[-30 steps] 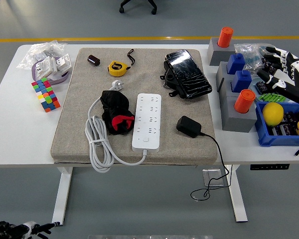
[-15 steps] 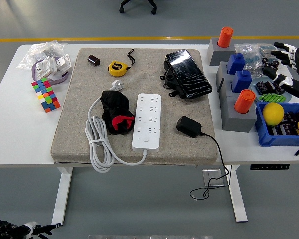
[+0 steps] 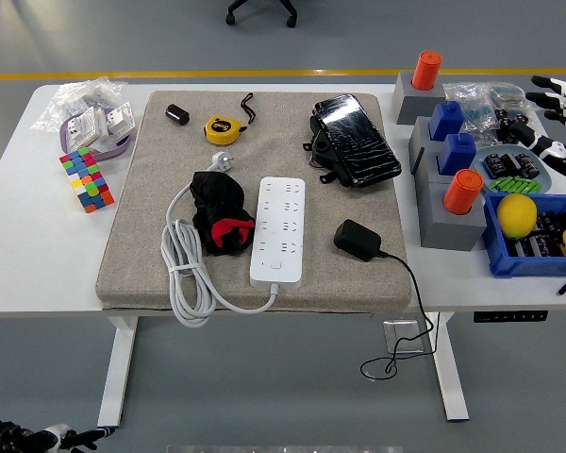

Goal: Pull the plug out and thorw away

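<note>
A white power strip (image 3: 279, 229) lies on the grey mat (image 3: 151, 226), its white cable (image 3: 184, 274) coiled at its left. A black plug adapter (image 3: 357, 240) lies on the mat just right of the strip, apart from it, with its black cord running off the table's front edge. My right hand (image 3: 557, 118) is at the far right edge over the table's right end, fingers spread and holding nothing, well away from the adapter. My left hand (image 3: 47, 439) shows only at the bottom left corner, below the table.
On the mat lie a black and red object (image 3: 223, 215), a yellow tape measure (image 3: 222, 128), a small dark cylinder (image 3: 177, 114) and a black case (image 3: 355, 139). A colourful cube (image 3: 87, 178) and plastic bags (image 3: 87, 109) are at the left. Grey blocks with orange and blue pegs (image 3: 450, 160) and a blue bin (image 3: 533, 231) stand at the right.
My right hand has drawn back to the right, towards the picture's edge, and shows less. Nothing on the mat has moved.
</note>
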### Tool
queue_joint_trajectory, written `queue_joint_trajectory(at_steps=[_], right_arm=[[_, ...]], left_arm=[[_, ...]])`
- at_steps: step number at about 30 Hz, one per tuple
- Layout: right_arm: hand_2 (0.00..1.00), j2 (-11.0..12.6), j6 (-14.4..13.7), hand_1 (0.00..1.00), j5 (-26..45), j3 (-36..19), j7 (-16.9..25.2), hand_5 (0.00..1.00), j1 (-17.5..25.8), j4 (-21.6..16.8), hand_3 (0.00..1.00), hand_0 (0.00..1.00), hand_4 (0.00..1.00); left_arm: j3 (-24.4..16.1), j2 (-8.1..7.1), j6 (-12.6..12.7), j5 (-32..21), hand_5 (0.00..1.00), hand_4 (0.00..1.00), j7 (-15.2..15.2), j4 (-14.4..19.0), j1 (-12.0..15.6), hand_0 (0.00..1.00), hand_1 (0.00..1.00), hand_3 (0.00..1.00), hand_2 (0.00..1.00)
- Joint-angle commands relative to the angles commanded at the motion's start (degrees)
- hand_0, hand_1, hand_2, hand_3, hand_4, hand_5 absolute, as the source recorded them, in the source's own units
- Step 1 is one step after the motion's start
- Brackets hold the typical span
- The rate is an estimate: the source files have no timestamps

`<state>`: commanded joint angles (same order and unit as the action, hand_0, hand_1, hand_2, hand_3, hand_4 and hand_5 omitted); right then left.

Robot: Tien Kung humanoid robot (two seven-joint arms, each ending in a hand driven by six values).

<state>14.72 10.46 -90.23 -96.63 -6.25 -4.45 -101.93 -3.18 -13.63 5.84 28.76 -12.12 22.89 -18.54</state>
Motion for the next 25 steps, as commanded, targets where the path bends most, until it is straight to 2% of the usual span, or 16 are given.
queue_joint_trajectory(at_steps=[19, 25], right_arm=[[0.838, -1.2, 0.1, 0.872, -0.1, -0.5, -0.1, 0.713, 1.0, 0.0, 0.889, 0.901, 0.998], [0.838, -0.8, 0.5, 0.872, -0.3, 0.3, -0.3, 0.713, 0.7, 0.0, 0.889, 0.901, 0.998]], left_arm=[[0.4, -0.05, -0.2, 0.1, 0.699, 0.837, -0.1, 0.2, -0.3, 0.531, 0.664, 0.671, 0.692], [1.2, -0.18, -0.1, 0.0, 0.699, 0.837, -0.3, 0.2, 0.1, 0.531, 0.664, 0.671, 0.692]])
